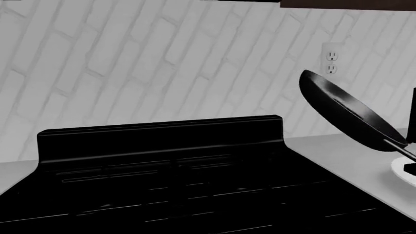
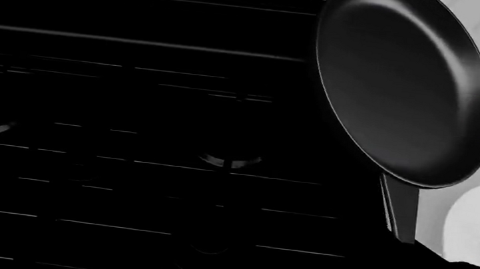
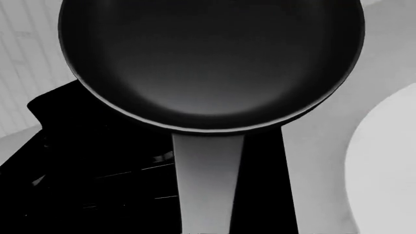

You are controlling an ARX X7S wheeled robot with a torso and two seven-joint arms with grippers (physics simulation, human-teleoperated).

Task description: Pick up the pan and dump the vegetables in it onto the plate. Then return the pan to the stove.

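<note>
Left wrist view: the stove (image 1: 162,165) fills the lower frame, its dark back panel across the middle. At the right edge the pan (image 1: 348,109) hangs tilted in the air, its handle running down toward the lower right, where a sliver of the plate (image 1: 400,168) shows on the grey bench (image 1: 338,156). The left hand is not in view.

Head view: the pan (image 2: 406,85) sits in the upper right, tipped steeply so its empty inside faces the camera, over the stove's (image 2: 133,130) right edge. Its handle drops to a dark mass at the lower right, probably the right arm, though it is too dark to be sure. The plate (image 2: 472,219) shows at the right edge. A dark shape at that edge partly covers it, and I cannot tell what it is.

Right wrist view: the pan (image 3: 211,63) fills the upper frame, empty, with the handle running to the bottom edge. The right hand itself is out of frame, but it holds the pan by the handle. The plate (image 3: 390,165) lies at lower right.

No vegetable is visible anywhere. The risks, as I judge them: with the pan so tilted, a swing back could knock its rim on the grates, or set it down off the burner.
</note>
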